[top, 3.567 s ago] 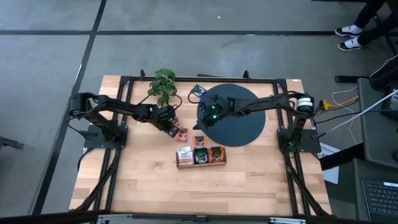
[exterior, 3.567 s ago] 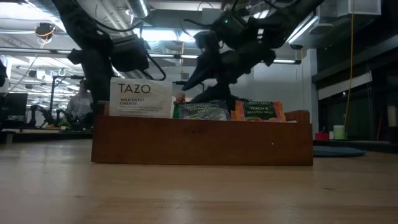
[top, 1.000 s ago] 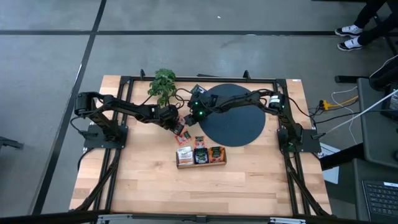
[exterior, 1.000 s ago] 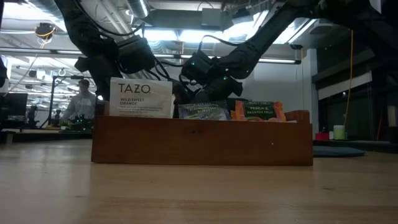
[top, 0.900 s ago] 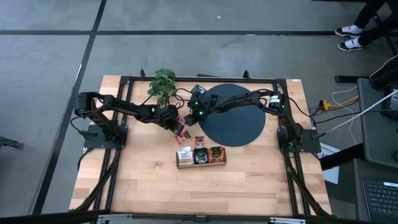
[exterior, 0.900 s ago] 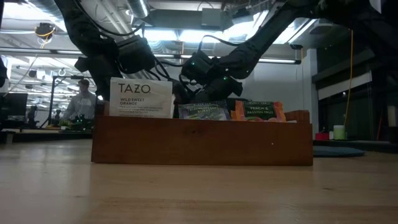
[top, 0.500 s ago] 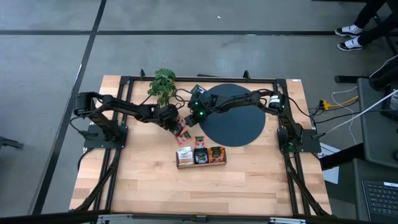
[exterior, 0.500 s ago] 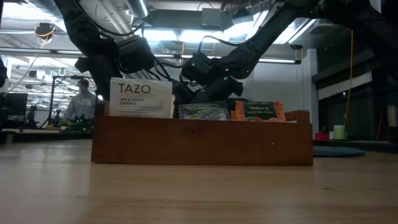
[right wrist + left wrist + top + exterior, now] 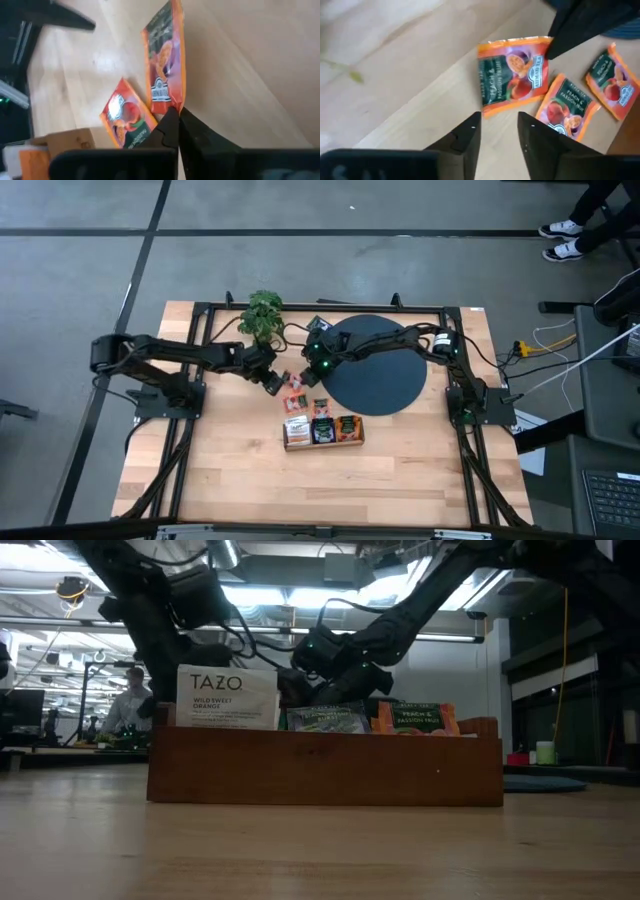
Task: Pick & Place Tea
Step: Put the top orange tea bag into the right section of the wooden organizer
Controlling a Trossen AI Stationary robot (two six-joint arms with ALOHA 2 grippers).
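The right gripper (image 9: 176,117) sits low at the near-left edge of the round black disc (image 9: 385,375), fingers pressed together on the corner of an orange peach-and-passion-fruit tea packet (image 9: 164,65) (the same packet shows in the left wrist view (image 9: 513,70), a dark fingertip over its corner). The left gripper (image 9: 497,127) hangs just beside it over the pale wooden table (image 9: 230,470), fingers spread and holding nothing. 2 more orange packets (image 9: 567,105) lie flat on the wood close by. Nearer the front, the small wooden box (image 9: 325,768) holds upright packets, a white Tazo one (image 9: 227,697) at one end. The small green leafy plant (image 9: 262,315) stands behind the left arm.
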